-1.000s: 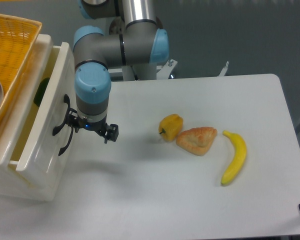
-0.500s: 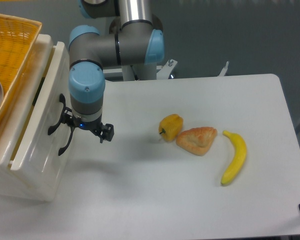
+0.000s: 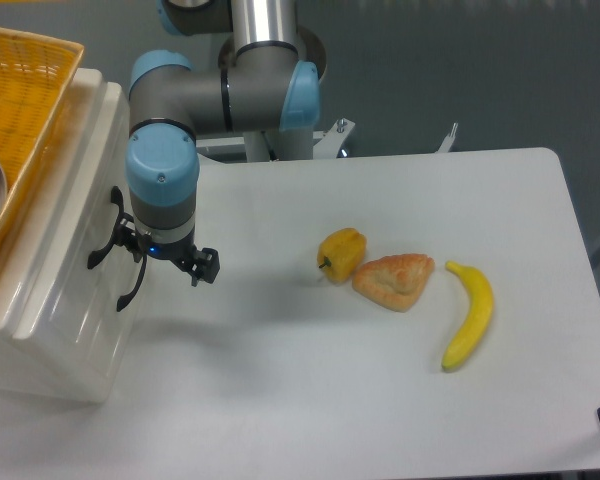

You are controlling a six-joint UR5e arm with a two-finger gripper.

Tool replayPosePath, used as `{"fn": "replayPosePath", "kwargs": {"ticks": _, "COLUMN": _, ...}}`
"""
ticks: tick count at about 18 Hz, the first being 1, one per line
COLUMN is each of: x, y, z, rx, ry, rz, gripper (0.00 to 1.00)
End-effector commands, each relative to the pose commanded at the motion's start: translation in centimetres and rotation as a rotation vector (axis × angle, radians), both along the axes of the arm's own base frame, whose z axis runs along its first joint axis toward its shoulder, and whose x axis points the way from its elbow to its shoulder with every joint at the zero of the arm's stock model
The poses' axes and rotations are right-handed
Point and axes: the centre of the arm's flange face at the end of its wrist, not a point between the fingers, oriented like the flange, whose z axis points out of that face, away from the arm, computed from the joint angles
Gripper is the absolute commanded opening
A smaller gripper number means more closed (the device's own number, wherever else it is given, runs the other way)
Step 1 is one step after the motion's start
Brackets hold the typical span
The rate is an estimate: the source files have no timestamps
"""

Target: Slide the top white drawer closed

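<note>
The top white drawer [image 3: 75,225] sits in the small white cabinet at the left, its front nearly flush with the cabinet face, only a narrow gap showing along its top. Its curved black handle [image 3: 102,240] faces right. My gripper [image 3: 165,257] points down right beside the drawer front, with its left finger against the handle area and its right finger [image 3: 204,267] out over the table. The fingers stand spread apart with nothing between them. The lower white drawer's handle [image 3: 132,285] shows just below.
A yellow wicker basket [image 3: 20,120] rests on top of the cabinet. On the table to the right lie a yellow bell pepper [image 3: 341,254], a croissant [image 3: 393,280] and a banana [image 3: 469,313]. The arm's base stands at the back.
The gripper has moved left against the drawer front, and the top drawer has slid left into the cabinet. The dark opening seen inside it earlier no longer shows.
</note>
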Motion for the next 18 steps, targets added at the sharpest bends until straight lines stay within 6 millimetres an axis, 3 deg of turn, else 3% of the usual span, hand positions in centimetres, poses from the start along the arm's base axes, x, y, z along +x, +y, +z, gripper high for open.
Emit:
{"fn": "replayPosePath", "kwargs": {"ticks": 6, "x": -1.4, "y": -0.2, "z": 1.3, "rx": 0.019, "ry": 0.022, "rz": 0.010, "gripper": 1.00}}
{"fn": "replayPosePath", "kwargs": {"ticks": 15, "x": -8.2, "y": -3.0, "z": 1.6, "rx": -0.004, "ry": 0.083, "rz": 0.062, "gripper": 1.00}}
{"fn": "replayPosePath", "kwargs": {"ticks": 18, "x": -12.0, "y": -4.9, "z": 1.5, "rx": -0.002, "ry": 0.094, "rz": 0.044, "gripper": 1.00}}
